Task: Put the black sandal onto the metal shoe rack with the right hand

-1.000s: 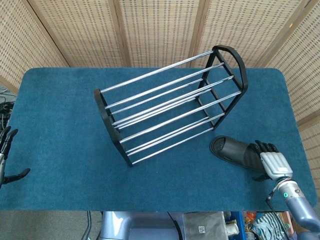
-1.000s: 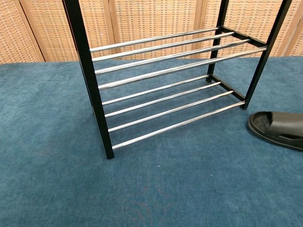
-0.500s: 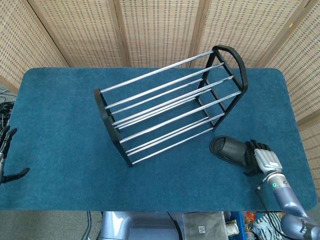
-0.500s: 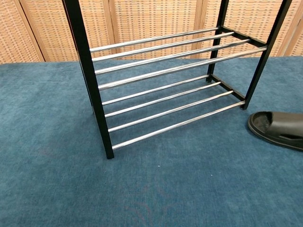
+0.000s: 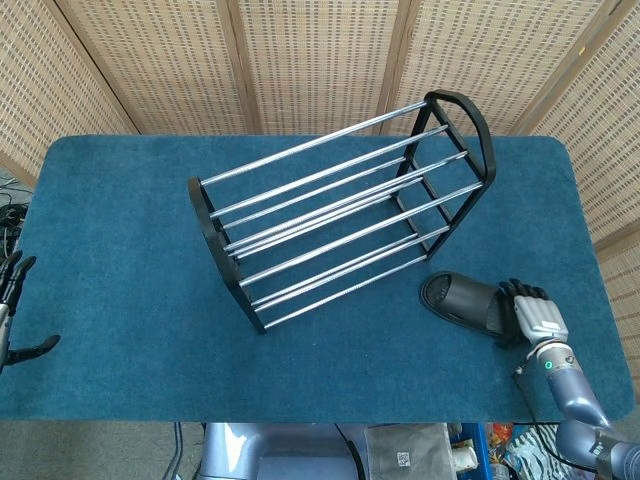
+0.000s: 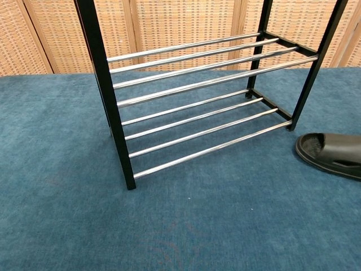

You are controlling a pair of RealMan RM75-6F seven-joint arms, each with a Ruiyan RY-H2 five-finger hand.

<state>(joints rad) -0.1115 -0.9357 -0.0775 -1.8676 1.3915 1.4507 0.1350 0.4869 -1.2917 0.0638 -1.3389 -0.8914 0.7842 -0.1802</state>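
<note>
The right hand (image 5: 532, 316) has shifted slightly, fingers open at the black sandal (image 5: 462, 304) beside the metal shoe rack (image 5: 340, 215).

My right hand (image 5: 530, 312): black fingers, a silver-grey ribbed plate across the back. Below it I see a light grey wrist collar carrying a small green indicator light. Right forearm (image 5: 577, 400): smooth blue-grey casing, rounded, with a thin dark cable running beside the wrist. My left hand (image 5: 12, 310): black, slim fingers and a silver-grey back, only partly in the head view at the frame edge. The chest view shows no part of me.
</note>
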